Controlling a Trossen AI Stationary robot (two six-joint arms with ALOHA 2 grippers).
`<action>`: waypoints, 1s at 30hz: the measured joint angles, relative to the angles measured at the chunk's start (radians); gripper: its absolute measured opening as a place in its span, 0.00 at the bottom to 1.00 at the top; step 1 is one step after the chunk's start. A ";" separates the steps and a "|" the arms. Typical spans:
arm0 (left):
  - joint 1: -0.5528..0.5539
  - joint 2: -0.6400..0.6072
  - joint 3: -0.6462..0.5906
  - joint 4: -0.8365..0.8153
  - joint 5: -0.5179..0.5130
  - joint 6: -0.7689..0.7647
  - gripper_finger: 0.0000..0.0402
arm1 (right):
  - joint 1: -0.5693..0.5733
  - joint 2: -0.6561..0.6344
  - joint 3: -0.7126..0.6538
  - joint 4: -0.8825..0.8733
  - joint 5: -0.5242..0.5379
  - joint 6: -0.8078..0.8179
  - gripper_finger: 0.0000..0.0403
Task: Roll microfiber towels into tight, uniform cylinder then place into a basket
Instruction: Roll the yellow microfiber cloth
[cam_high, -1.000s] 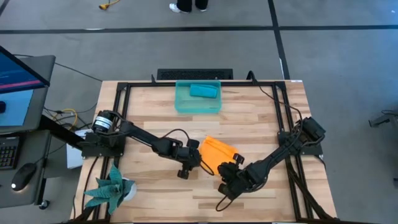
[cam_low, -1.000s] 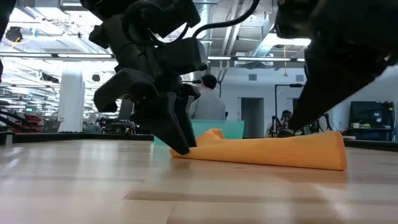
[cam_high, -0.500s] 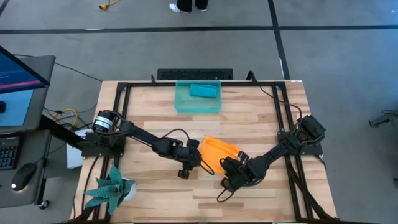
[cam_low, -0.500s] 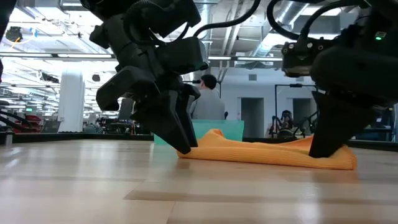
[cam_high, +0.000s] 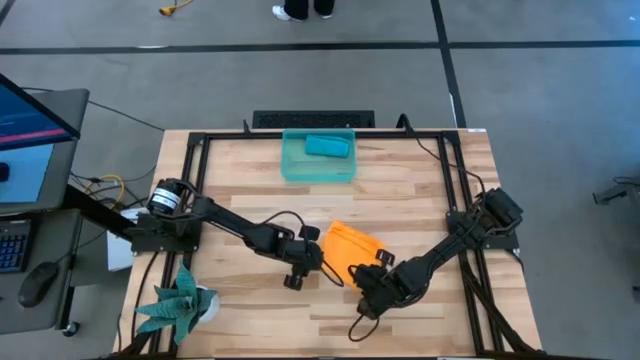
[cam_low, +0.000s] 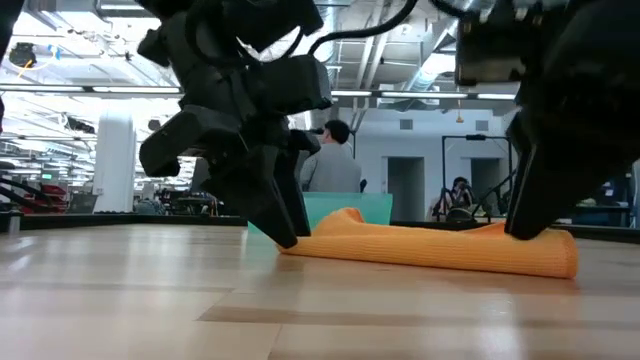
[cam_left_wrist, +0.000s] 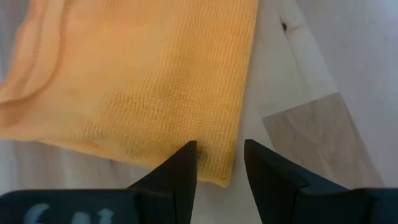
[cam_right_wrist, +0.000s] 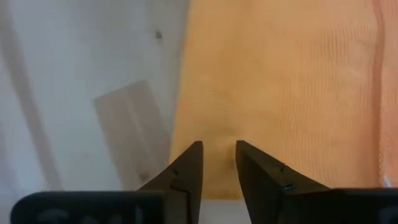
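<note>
Orange towel lies flat-ish and bunched on the bench, between both arms. Left gripper fingers slightly apart, tips straddling the towel's corner edge, one tip over cloth, the other just off it on wood. Right gripper fingers also slightly apart, tips just above the opposite edge with cloth ahead of and between them. Low view: left tips are at the towel end at bench level, right tips still above the other end. Teal towel sits in the basket, well apart from both sets of fingers.
</note>
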 joint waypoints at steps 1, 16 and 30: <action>-0.010 0.000 0.009 -0.017 -0.023 -0.004 0.31 | 0.006 0.000 0.011 -0.009 0.003 -0.010 0.29; -0.226 0.000 0.141 -0.262 -0.399 -0.032 0.31 | 0.122 -0.001 0.178 -0.335 0.282 -0.034 0.29; -0.272 0.000 0.162 -0.203 -0.478 0.031 0.31 | 0.221 -0.003 0.202 -0.320 0.329 -0.005 0.29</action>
